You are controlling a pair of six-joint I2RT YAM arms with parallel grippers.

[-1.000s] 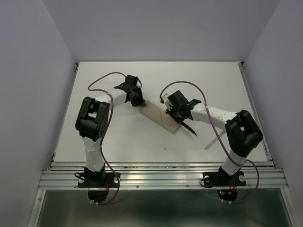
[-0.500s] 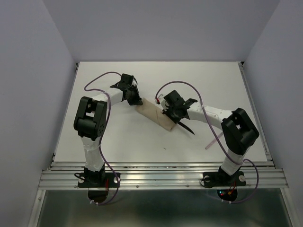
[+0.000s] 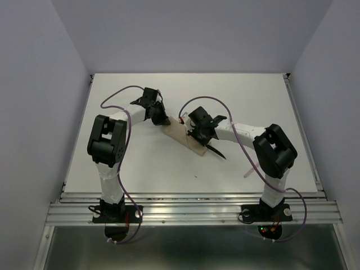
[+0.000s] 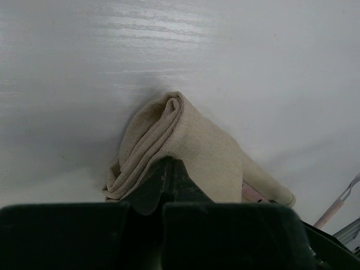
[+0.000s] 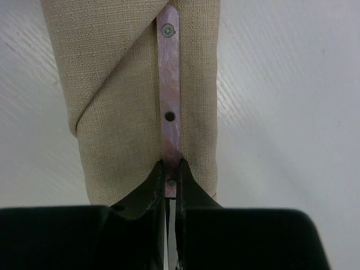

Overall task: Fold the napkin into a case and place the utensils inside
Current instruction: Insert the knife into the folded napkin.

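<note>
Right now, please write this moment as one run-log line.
left tool: shut on case end | right tool: shut on pink-handled utensil | second utensil: on table

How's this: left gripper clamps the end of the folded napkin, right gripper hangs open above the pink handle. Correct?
No: the right wrist view shows the right gripper shut on the pink handle. The left gripper does clamp the end of the folded napkin.

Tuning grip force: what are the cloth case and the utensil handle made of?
Case: woven fabric, matte beige, coarse weave visible; likely linen or cotton. Utensil handle: glossy mottled pink, probably plastic or resin, with three small rivets.
</note>
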